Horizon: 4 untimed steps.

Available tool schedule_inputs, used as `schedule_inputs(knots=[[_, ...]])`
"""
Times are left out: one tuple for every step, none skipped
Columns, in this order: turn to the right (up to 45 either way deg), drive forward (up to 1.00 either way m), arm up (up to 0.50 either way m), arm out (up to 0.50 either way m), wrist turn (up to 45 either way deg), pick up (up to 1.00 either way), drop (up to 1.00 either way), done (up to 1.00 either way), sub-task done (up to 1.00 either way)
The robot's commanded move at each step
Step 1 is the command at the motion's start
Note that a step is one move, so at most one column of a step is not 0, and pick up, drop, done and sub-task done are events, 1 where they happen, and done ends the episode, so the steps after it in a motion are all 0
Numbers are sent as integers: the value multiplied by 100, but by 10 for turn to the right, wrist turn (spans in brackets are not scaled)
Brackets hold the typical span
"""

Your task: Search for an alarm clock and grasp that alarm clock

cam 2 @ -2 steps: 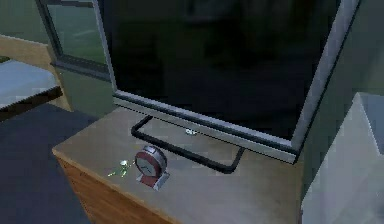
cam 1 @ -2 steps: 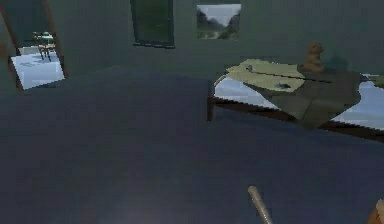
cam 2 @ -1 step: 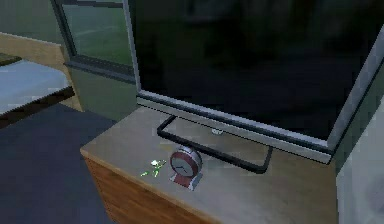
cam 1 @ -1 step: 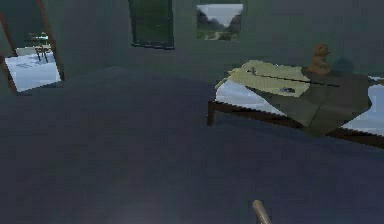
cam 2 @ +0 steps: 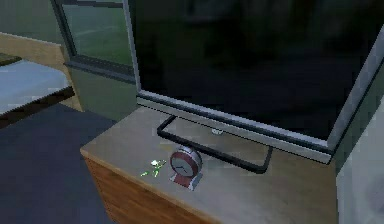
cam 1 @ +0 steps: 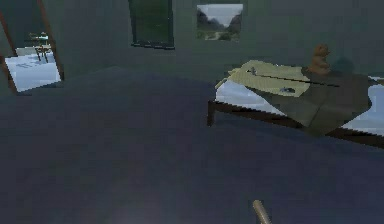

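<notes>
Alarm clock: the alarm clock [cam 2: 186,166] is small and red with a round pale face. It stands upright on the wooden surface [cam 2: 270,195], just in front of the television [cam 2: 250,60] and below the left part of its screen.
Television: wide, with a dark screen and a pale lower edge. It sits on a black frame foot [cam 2: 262,157], and the clock stands just clear of that foot's front bar.
Green bits: a few small bright green specks [cam 2: 152,170] lie on the wood just left of the clock, in front of the television. I can't make out what they are.
Window: a window [cam 2: 97,35] with a grey-green frame is on the wall left of the television.
Claw: I cannot tell whether it is spread or pressed together.
Bed: in the forward view a low dark-framed bed [cam 1: 240,97] stands on the right, on a dark floor [cam 1: 120,140].
On the bed: a tan blanket [cam 1: 262,72], a long dark stick [cam 1: 290,76] lying across it, and a brown teddy bear [cam 1: 320,60] sitting near the wall.
Wall picture: a framed landscape [cam 1: 220,20] hangs above the bed.
Doorway: far left of the bed, a doorway [cam 1: 30,70] opens onto a bright room with a chair [cam 1: 40,46].
</notes>
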Motion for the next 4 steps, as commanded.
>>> schedule_inputs(knots=[[0,0,28,0,0,0,0,0,0],[0,0,0,24,0,0,0,0,0],[0,0,0,0,450,0,0,0,0],[0,0,0,2,0,0,0,0,0]])
